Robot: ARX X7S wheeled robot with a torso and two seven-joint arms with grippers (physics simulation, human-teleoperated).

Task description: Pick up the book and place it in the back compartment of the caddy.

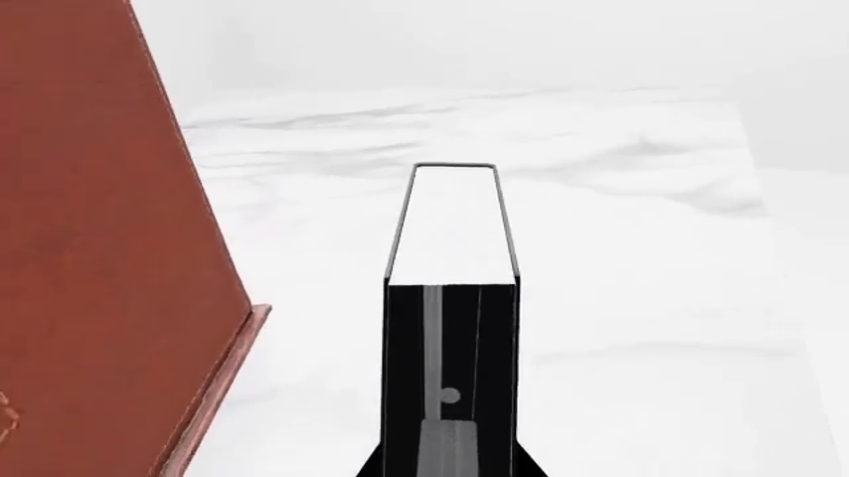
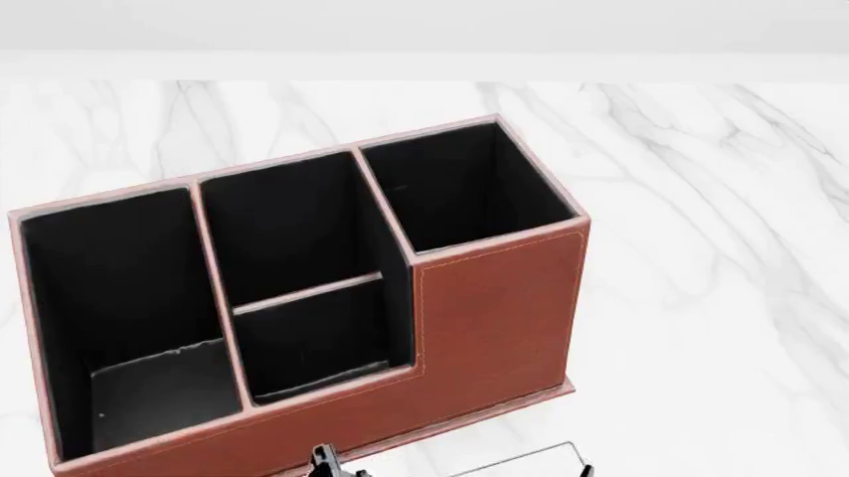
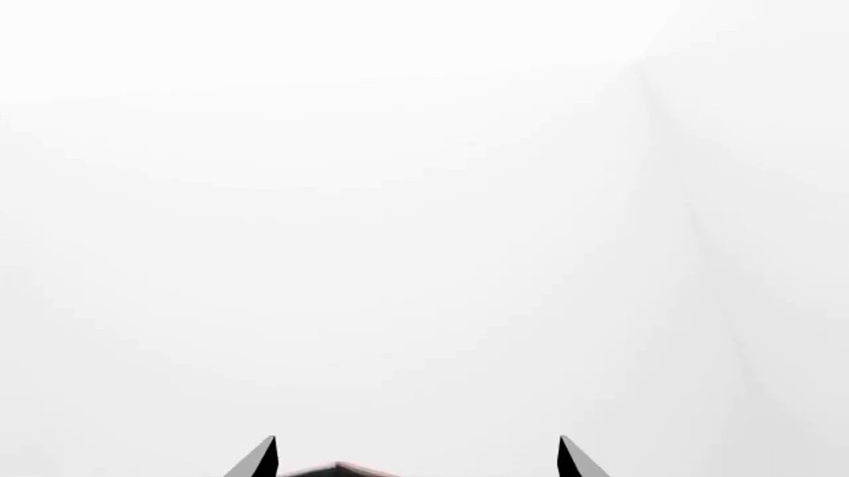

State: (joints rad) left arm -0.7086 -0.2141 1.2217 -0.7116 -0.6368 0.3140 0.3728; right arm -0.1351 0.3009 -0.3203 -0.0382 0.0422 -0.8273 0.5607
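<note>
- The left gripper (image 1: pixel 451 465) appeared clamped on the book (image 1: pixel 455 224), with black finger parts hugging both covers. The white page edges, framed by thin black covers, ran straight out from the gripper in the left wrist view.
- The book (image 2: pixel 531 465) sat outside the caddy (image 2: pixel 498 308), just off its flat base rim on the low-walled side. Only a thin black-edged white sliver of it showed at the foot of the head view. Whether it rested on the marble table (image 2: pixel 690 298) or hung above it could not be told.
- The caddy stood upright on the table, its four black-lined cells open to the head camera. A tall cell sat at each end, and two middle cells were split by a thin cross divider.
- The back compartment (image 2: pixel 312 343), the far middle cell, lay beyond the near middle cell, away from the book.
- In the left wrist view, a reddish-brown wall of the caddy (image 1: pixel 93 248) rose close beside the book and apart from it.
- The right gripper (image 3: pixel 418 459) was spread wide, holding nothing. Its two dark fingertips stood well apart against blank white, and its place relative to the caddy could not be told.
</note>
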